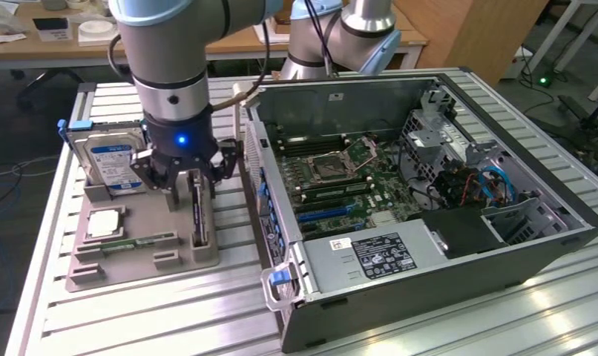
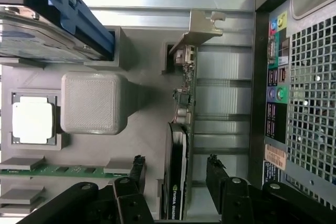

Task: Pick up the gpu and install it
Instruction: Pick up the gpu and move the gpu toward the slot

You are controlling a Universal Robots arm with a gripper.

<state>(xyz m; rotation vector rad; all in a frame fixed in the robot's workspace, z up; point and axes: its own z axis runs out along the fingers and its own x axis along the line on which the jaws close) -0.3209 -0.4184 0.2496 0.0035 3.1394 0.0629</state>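
Straddling gpu [image 2: 184, 103] edge, tool [image 2: 176, 160] spread wide

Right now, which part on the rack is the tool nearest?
The gpu: the thin dark card on edge, straddled by the open tool; hard drive, processor and memory stick sit aside.

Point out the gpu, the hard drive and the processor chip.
gpu [image 2: 177, 174]: wrist view, on its black cover.
hard drive [image 1: 115, 162]: exterior view, on its blue label.
processor chip [image 2: 33, 120]: wrist view, middle of its pale lid.
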